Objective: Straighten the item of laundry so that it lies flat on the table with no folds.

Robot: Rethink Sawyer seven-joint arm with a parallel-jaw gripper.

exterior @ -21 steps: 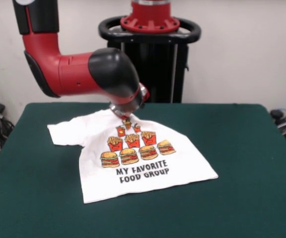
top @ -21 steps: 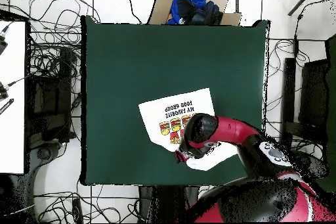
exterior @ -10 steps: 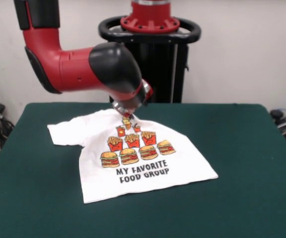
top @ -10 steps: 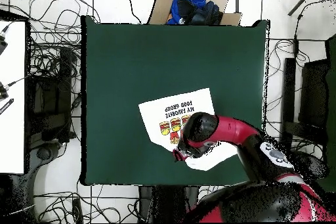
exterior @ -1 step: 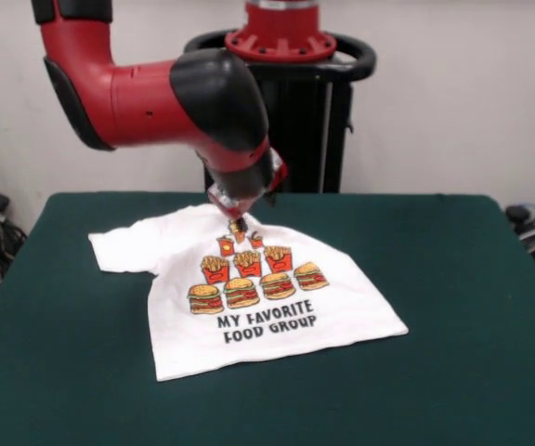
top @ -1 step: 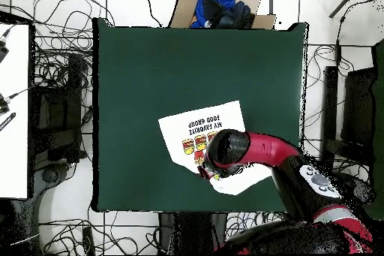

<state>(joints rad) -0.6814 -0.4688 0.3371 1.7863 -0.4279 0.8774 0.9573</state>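
**Shirt mostly flat, collar end not yet settled**

One shirt (exterior @ -1 step: 258, 297) on one green bench (exterior @ -1 step: 453, 279), lying left of centre in the front view, print side up, text readable. Lower body and hem spread smooth; one sleeve out flat toward the left. Near the collar, cloth lying low beneath the hand (exterior @ -1 step: 238, 223), with a crease running down the right shoulder; other sleeve not visible, likely tucked or hidden behind that crease. Hand directly above the neckline, touching or just off it; impossible to tell whether spread or pinching fabric, tips too small and hidden under the wrist. Judged well along: remaining work looks like smoothing the collar end and freeing the far sleeve. One arm (top @ -1 step: 262, 152), covering the collar from overhead.
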